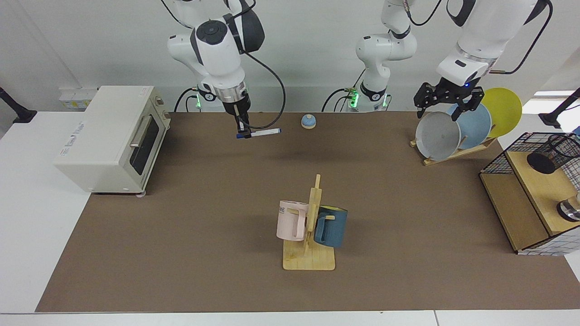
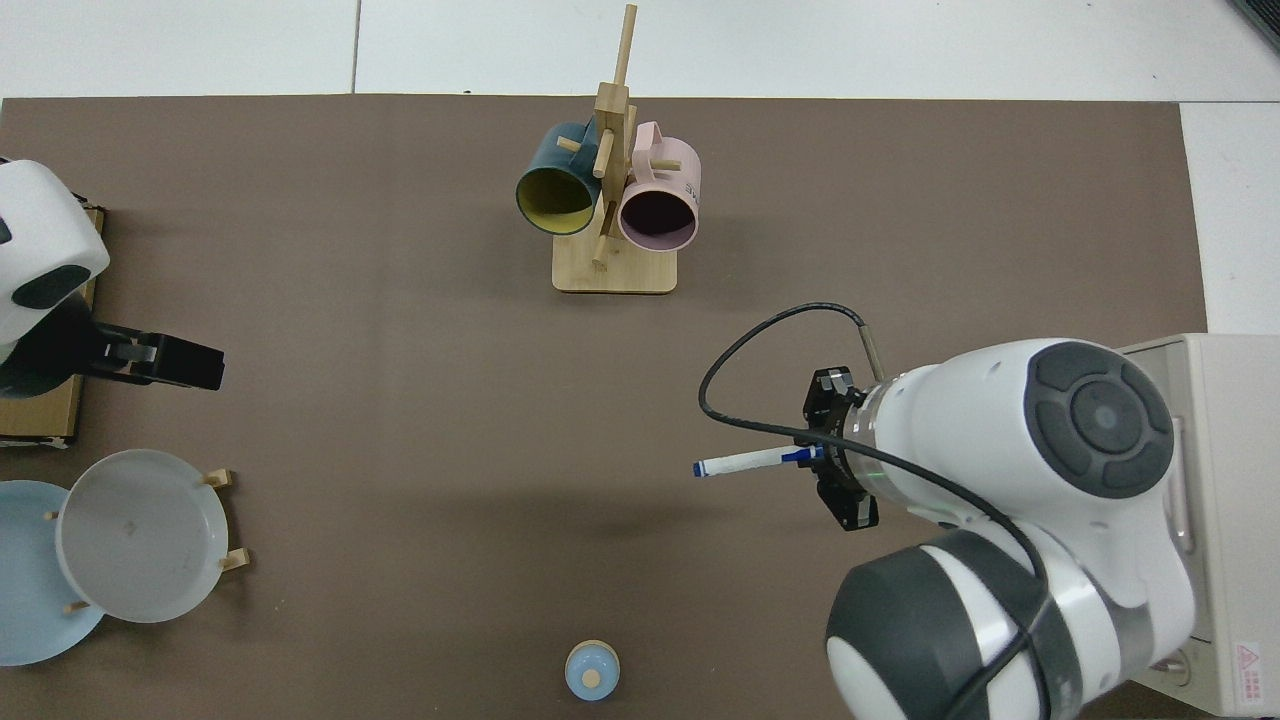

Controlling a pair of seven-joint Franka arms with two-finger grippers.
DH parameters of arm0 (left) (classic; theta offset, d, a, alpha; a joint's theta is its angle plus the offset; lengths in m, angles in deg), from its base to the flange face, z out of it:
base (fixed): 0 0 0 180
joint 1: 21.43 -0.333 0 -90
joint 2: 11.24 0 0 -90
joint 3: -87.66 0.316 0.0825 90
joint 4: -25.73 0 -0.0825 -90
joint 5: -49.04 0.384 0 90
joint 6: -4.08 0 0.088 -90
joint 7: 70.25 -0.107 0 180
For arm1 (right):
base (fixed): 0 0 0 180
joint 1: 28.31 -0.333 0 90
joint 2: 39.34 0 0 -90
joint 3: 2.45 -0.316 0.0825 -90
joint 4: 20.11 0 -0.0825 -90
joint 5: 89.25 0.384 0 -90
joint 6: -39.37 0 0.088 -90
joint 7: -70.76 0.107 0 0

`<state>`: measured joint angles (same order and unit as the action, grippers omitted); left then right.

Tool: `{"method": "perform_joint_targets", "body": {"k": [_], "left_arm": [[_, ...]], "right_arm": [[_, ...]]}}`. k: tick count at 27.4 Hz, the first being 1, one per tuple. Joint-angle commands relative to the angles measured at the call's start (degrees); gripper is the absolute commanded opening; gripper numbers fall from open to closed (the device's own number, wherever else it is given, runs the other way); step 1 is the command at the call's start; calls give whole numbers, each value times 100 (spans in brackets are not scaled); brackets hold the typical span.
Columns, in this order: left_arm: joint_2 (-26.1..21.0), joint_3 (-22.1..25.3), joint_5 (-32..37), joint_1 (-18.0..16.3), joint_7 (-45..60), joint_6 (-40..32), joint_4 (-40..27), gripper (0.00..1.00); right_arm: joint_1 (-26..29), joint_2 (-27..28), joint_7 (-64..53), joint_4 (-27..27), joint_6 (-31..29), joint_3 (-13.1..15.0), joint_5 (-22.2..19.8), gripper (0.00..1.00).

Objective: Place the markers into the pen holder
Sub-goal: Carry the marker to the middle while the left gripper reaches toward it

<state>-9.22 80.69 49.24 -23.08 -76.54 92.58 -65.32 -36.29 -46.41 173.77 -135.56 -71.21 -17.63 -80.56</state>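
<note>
The marker point(image 1: 259, 133), white with a blue cap, hangs level in the air above the brown mat, held by its capped end in my right gripper point(image 1: 242, 132). From above, the marker point(image 2: 750, 461) sticks out sideways from the right gripper point(image 2: 815, 456). The pen holder point(image 1: 553, 153), a black mesh cup, leans tilted on the wooden shelf at the far right; it does not show in the top view. My left gripper point(image 1: 447, 106) hovers open over the plates, holding nothing.
A cream toaster oven point(image 1: 108, 136) stands at the left edge. A wooden mug rack point(image 1: 310, 253) with a pink and a blue mug stands mid-mat. A small blue bell point(image 1: 308, 121), a plate rack point(image 1: 457, 151), the wire basket point(image 1: 498, 158) and a metal cup point(image 1: 570, 210) are around.
</note>
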Motion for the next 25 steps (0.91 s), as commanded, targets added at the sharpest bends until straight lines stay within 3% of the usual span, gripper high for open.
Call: {"method": "perform_joint_targets", "body": {"k": [1, 12, 20, 25], "left_arm": [[-44, 46, -55, 59, -1047, -104, 96, 99], [70, 11, -73, 103, -4573, -210, -106, 96], [517, -235, -740, 208, -5164, 53, -799, 98], [834, -402, -1126, 550, -5128, 308, -1266, 97]], "right_arm": [[-476, 65, 789, 382, 221, -3, 115, 0], [-1206, 389, 1371, 1023, 133, -3, 124, 0], [-1488, 715, 1388, 1296, 134, 6, 80, 0], [-1567, 873, 1485, 1410, 81, 6, 71, 0]]}}
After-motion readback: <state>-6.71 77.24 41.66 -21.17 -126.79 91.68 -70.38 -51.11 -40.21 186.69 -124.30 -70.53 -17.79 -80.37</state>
